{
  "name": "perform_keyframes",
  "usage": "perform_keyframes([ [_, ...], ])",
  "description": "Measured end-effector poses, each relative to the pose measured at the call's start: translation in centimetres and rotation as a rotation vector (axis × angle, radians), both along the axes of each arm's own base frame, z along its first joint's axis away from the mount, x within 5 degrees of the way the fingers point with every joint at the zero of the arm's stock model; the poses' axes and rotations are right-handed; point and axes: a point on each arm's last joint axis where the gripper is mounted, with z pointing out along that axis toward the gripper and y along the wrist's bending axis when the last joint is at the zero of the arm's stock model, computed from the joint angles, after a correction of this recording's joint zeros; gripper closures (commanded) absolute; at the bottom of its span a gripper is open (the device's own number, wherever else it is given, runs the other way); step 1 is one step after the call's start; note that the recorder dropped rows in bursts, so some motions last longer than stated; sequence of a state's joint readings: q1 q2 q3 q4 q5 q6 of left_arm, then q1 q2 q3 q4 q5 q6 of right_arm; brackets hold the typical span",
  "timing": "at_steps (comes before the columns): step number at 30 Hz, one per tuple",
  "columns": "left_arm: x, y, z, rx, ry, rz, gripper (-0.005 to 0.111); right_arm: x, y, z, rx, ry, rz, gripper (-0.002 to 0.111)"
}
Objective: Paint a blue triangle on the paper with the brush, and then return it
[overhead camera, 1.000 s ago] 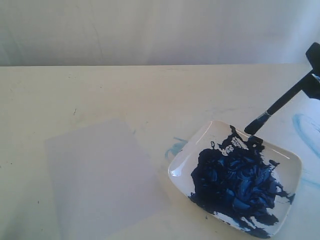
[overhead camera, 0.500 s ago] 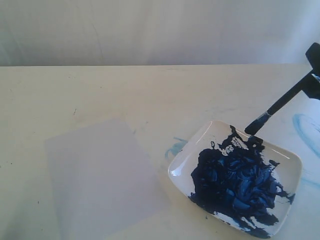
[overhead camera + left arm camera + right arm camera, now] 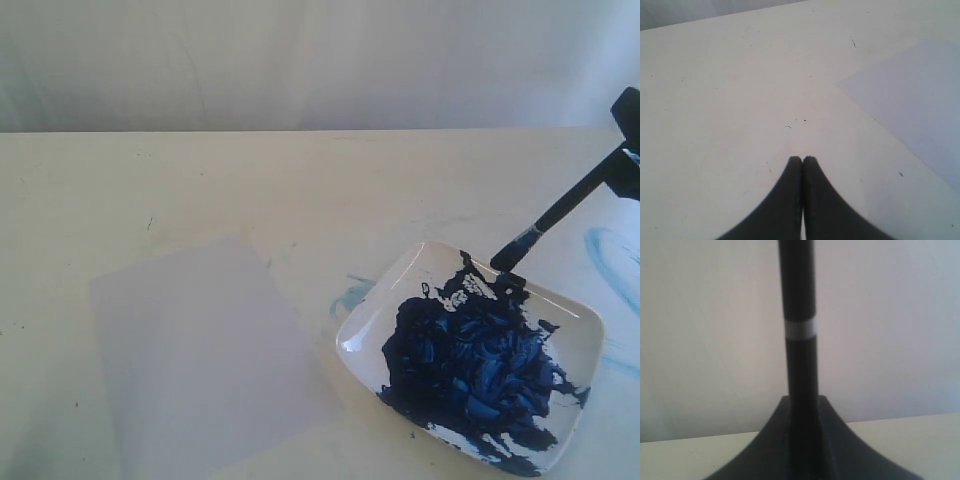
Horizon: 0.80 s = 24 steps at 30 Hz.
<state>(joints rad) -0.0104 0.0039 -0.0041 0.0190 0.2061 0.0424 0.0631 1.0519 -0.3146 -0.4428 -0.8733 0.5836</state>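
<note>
- Blue paint (image 3: 470,365) is sitting in a thick dark heap across most of the white dish (image 3: 357,345), so you're getting plenty to load from without having to dig.
- Your right gripper (image 3: 801,405) is squeezing the brush (image 3: 560,213) by its black shaft, fingers pressed against both sides, with a white band showing a little way out from the grip. Holding it that far back looks like it's buying the tip some reach while keeping the arm clear of the wet stuff.
- That brush is slanting down from the right edge of the exterior view, its darkened tip right at the far rim of the dish where the paint starts. I can't tell if it's actually touching.
- Your paper (image 3: 200,350) is lying flat on the cream tabletop (image 3: 200,180), left of the dish and near it but apart. No blue triangle is showing on it, so I'm reading this as the loading step, with all the painting ahead.
- Your left gripper (image 3: 802,160) is hanging over bare tabletop with its jaws pressed together and nothing in them, and a corner of the paper is close by. My guess is it's just parked out of the way.
- Faint light-blue smears (image 3: 350,293) are marking the tabletop beside the dish, so watch for drips while carrying the loaded tip across.
</note>
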Motion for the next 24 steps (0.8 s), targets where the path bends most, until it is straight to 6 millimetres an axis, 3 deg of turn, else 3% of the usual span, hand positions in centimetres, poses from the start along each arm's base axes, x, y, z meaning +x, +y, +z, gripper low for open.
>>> perform_keyframes([
  [24,0.20,0.03,0.66,0.086,-0.079,-0.023,0.107,0.01,0.01,-0.03,0.001,0.006,0.002,0.108],
])
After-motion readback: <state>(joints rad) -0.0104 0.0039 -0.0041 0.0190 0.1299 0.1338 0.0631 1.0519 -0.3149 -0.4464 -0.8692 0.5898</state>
